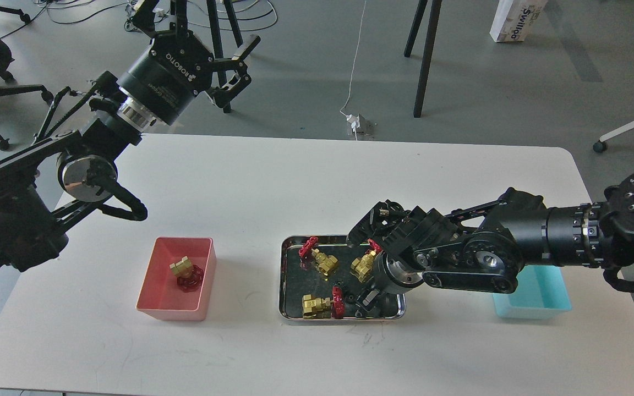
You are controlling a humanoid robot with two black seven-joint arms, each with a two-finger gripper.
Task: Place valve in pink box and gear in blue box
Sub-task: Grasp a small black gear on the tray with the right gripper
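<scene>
The pink box stands left of centre and holds one valve. A steel tray in the middle holds three more valves and small black gears. My right gripper reaches down into the tray's right part, just beside the gears; it is dark and its fingers cannot be told apart. The blue box stands at the right, partly hidden behind my right arm. My left gripper is open and empty, held high above the table's far left edge.
Beyond the table's far edge are stand legs, cables and a power plug on the floor. An office chair stands at far left.
</scene>
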